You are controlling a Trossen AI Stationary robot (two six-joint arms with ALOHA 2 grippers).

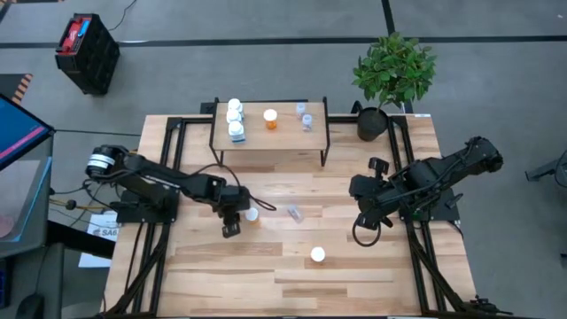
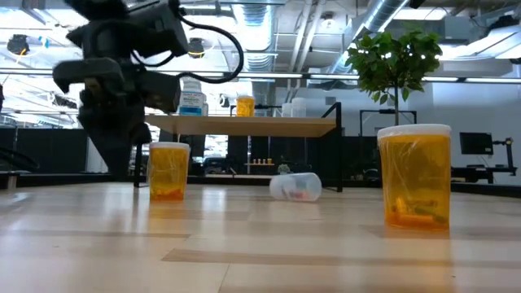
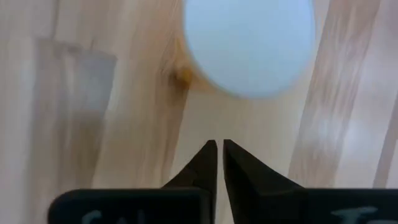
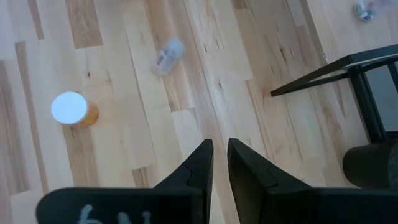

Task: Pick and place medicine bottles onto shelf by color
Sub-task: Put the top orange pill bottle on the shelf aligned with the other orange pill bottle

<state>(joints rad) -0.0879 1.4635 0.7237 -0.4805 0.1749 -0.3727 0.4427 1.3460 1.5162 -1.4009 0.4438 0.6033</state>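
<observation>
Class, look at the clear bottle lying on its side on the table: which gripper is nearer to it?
Left. The left gripper hovers beside an orange bottle, a short way from the clear bottle. The right gripper hangs farther off, on its other side.

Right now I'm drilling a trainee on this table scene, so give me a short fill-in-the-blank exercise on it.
1. The clear bottle on the table lies on its ____.
2. The left gripper, hovering beside an orange bottle, is ____.
3. On the shelf, the white bottles stand at its ____ end in the high view.
4. The number of orange bottles on the shelf is ____.

Missing words: side; shut; left; one
</observation>
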